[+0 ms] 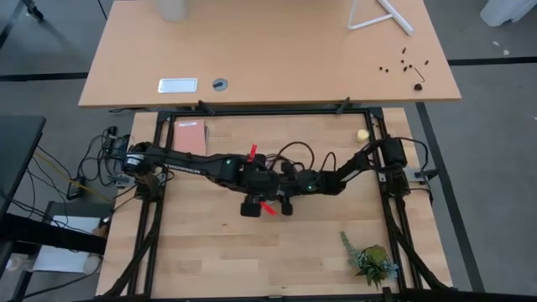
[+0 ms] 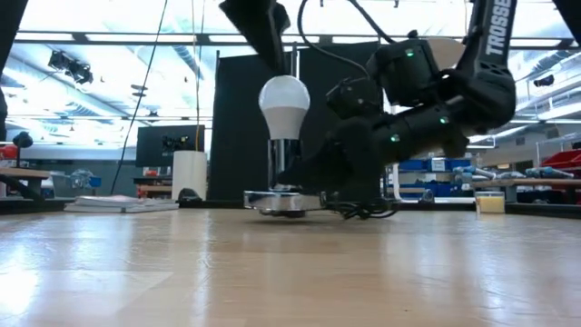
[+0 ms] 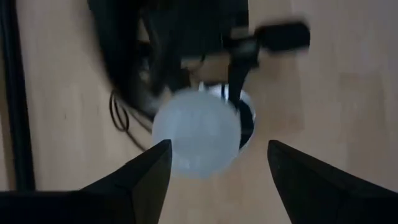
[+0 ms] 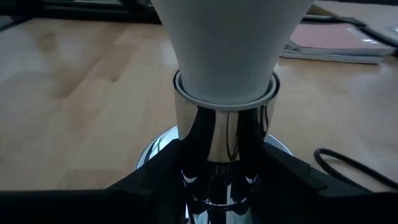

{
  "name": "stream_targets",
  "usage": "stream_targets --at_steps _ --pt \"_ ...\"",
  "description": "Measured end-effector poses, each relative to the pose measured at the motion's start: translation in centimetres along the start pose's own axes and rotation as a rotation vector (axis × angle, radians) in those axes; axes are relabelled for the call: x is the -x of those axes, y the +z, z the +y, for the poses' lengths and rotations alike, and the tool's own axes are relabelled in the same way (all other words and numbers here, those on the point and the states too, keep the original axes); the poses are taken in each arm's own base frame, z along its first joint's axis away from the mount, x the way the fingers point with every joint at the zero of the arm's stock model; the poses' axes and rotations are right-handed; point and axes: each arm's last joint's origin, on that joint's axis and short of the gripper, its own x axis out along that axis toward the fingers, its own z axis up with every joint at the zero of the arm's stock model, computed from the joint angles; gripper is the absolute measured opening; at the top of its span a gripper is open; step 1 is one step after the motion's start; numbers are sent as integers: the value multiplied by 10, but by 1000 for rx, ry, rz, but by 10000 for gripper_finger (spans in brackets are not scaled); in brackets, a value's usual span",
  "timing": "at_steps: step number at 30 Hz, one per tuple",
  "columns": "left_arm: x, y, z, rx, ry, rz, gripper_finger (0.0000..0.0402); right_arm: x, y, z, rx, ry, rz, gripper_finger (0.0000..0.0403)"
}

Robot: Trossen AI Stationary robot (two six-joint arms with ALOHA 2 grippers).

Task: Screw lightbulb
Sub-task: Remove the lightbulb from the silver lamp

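The white lightbulb (image 2: pixel 284 104) stands upright with its screw end in the chrome stem (image 2: pixel 284 163) of the round socket base (image 2: pixel 286 202), which rests on the table. The bulb also shows in the left wrist view (image 3: pixel 196 140) and the right wrist view (image 4: pixel 227 43). My left gripper (image 3: pixel 219 148) is open just above the bulb, one finger on either side of it, touching nothing; in the low view (image 2: pixel 268 36) it shows above the bulb. My right gripper (image 4: pixel 224 180) is shut on the socket's stem, low at the table's middle (image 1: pixel 289 180). In the high view my left arm hides the bulb. My right gripper pinches the socket's chrome stem (image 4: pixel 224 155) between its two fingers, below the bulb's collar and just above the base disc. The fingers come in about level from the table's right side. The socket stands upright with its disc (image 2: pixel 272 203) on the table.
The socket's black cord (image 2: pixel 359 211) lies behind the base. A small yellow cylinder (image 1: pixel 362 134) lies at the far right, a green plant sprig (image 1: pixel 369 260) at the near right, and a pink book (image 1: pixel 191 138) at the far left. Bare wood lies toward the near edge.
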Motion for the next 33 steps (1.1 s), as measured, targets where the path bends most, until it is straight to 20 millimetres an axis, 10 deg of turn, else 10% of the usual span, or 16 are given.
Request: stream_targets --at_steps 11,19,33 --pt "17 -13 12 17 20 51 266 -20 26 -16 54 54 -39 193" --pt "47 -21 -4 91 110 -23 266 -55 -3 -11 -5 114 -20 193" --pt "29 -42 -51 164 142 35 266 -72 -2 15 -13 181 -47 193"
